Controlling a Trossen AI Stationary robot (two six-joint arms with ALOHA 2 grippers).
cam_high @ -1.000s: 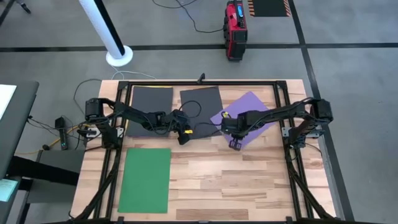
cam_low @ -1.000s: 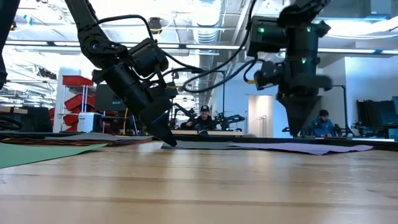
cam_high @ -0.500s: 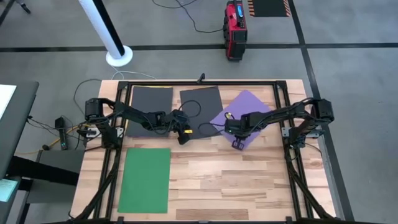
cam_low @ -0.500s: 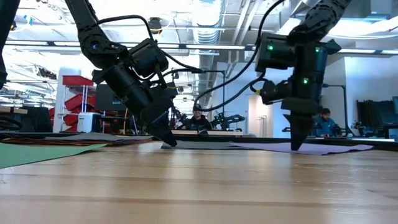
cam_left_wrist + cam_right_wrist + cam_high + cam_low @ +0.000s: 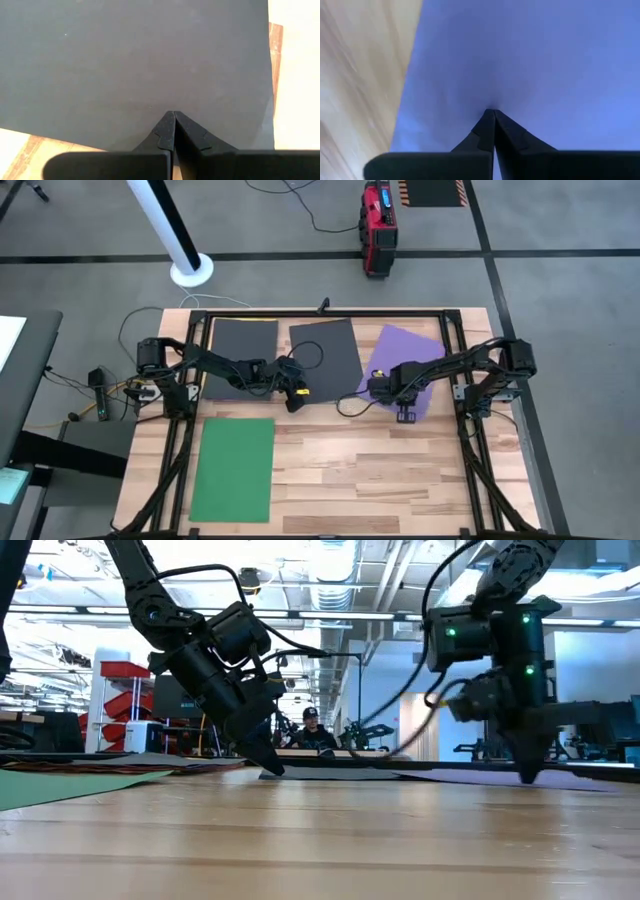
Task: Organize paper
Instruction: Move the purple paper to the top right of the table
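Arms: we see two dark, jointed arms, left arm [image 5: 215, 365] and right arm [image 5: 460, 363] | Cables: loose black cables loop beside each wrist | Markings: yellow tag on the left wrist; green lights glow on the right wrist housing | Fingers [image 5: 167, 135]: matte black, wedge-shaped, tapering to a point

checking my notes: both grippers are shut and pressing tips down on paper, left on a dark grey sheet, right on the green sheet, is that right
Not quite. The right gripper presses on the purple sheet, not the green sheet, which lies apart near the table's front left; the right wrist and high views show it. The left gripper is shut on a dark grey sheet, as you say.
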